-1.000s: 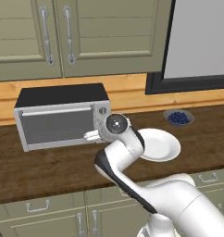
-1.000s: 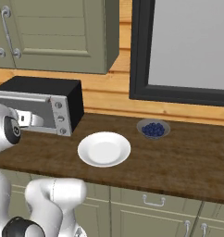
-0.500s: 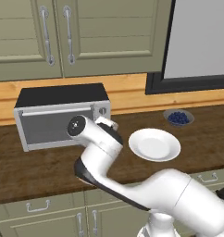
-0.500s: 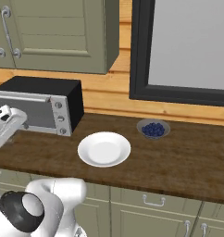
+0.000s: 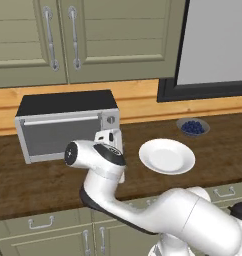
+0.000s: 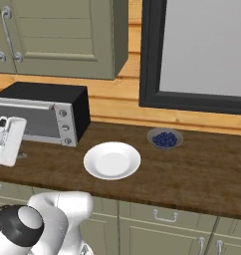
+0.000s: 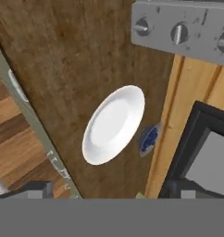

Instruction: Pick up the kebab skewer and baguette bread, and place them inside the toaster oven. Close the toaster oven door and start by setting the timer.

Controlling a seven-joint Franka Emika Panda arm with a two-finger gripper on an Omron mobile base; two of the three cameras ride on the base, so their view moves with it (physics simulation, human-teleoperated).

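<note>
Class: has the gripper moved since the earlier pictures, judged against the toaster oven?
Yes. The gripper has moved from the lower right of the toaster oven door to the oven's knob panel.

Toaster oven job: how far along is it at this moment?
The toaster oven door looks shut, so that part seems done. The claw is open and empty, beside the toaster oven. The white plate is bare. Setting the timer knob apparently remains.

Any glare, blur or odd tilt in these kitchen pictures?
Left base view: even flat light, the toaster oven sharp, no glare on its door. Right base view: soft shadow under the white plate. Hand view: rolled sideways, the plate stretched into an oval.
</note>
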